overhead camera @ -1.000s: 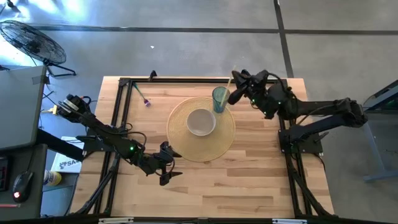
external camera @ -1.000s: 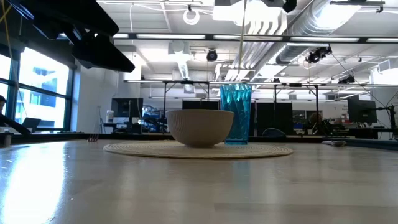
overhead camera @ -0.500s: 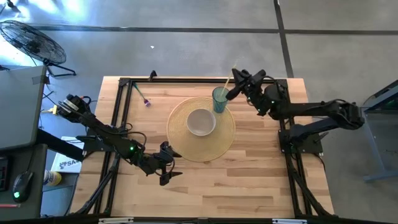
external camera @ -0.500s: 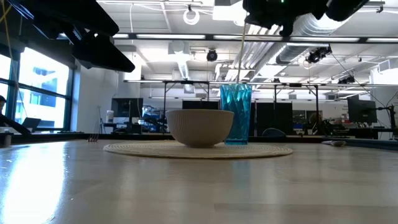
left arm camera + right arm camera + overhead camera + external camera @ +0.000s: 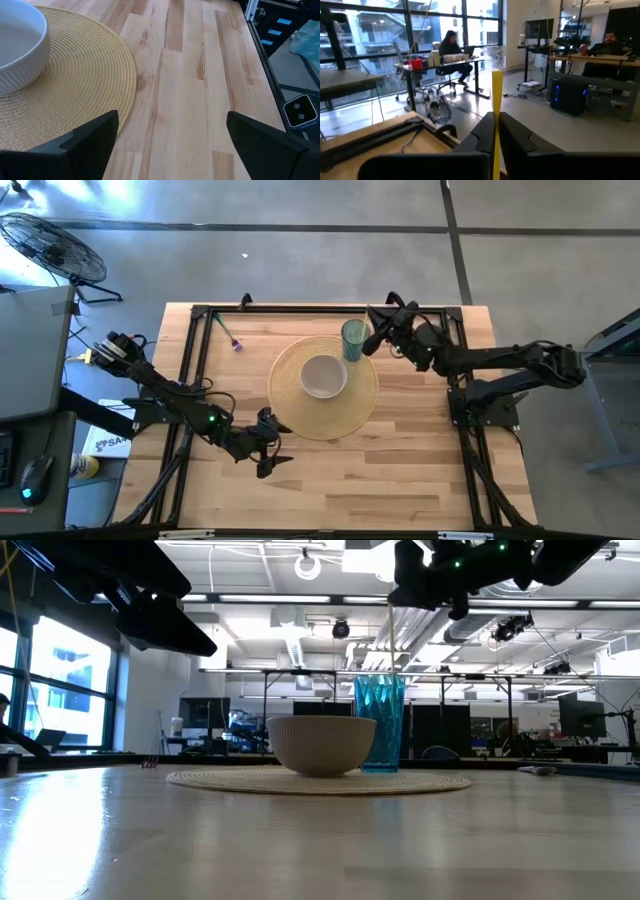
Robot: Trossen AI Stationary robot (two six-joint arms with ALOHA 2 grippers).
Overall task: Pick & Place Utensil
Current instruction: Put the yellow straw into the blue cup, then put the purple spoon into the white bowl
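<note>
On mat: bowl beside cup | purple utensil far-left corner

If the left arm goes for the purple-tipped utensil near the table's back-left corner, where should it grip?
Probably mid-handle, from straight above. The purple-tipped utensil lies flat on bare wood, angled beside the frame rail, so turn the left gripper across the thin handle. Its fingers are open now.

Legible text: partial "SA" | Carrier: white box on floor | Position: left of surface
</note>
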